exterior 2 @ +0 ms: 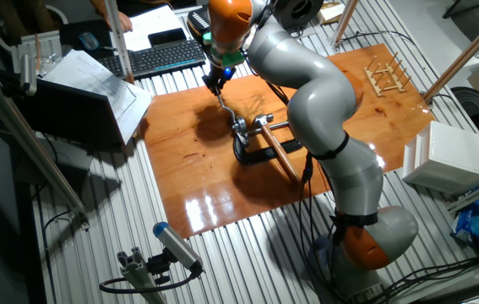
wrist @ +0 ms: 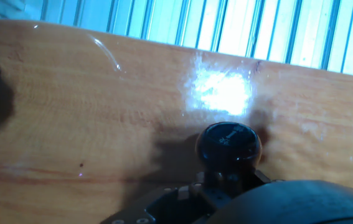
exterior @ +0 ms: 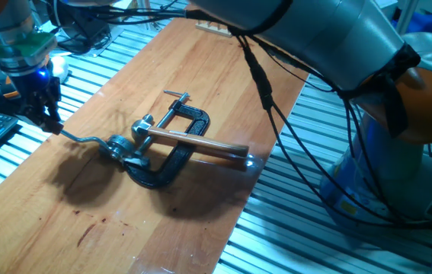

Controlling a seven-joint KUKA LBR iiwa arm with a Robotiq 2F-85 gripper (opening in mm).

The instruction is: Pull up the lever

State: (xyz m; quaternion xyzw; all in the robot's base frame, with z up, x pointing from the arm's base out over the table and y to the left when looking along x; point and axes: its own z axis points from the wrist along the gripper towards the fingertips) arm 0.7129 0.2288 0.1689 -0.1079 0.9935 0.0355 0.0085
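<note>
Currently the thin bent silver metal lever (exterior: pixel 90 140) is well above the varnished wooden board (exterior: pixel 124 221), reaching from its silver pivot mechanism (exterior: pixel 124 147) toward the board's keyboard-side edge. Its outer end disappears between the black fingers of the two-finger gripper (exterior: pixel 52 122), which stands over that end pointing downward. From the other fixed view the gripper (exterior 2: pixel 216 83) sits at the far tip of the lever (exterior 2: pixel 227 106), with the grey and orange arm (exterior 2: pixel 315 93) arching above the board (exterior 2: pixel 214 203). In the hand view a dark rounded knob (wrist: pixel 228 144) fills the lower centre, close against the gripper body; the fingertips themselves are not visible there. Whether the jaws are clamped on the knob or merely around it cannot be told. A black C-clamp (exterior: pixel 177 156) and a long straight brown rod (exterior: pixel 193 142) lie just beside the pivot mechanism.
</note>
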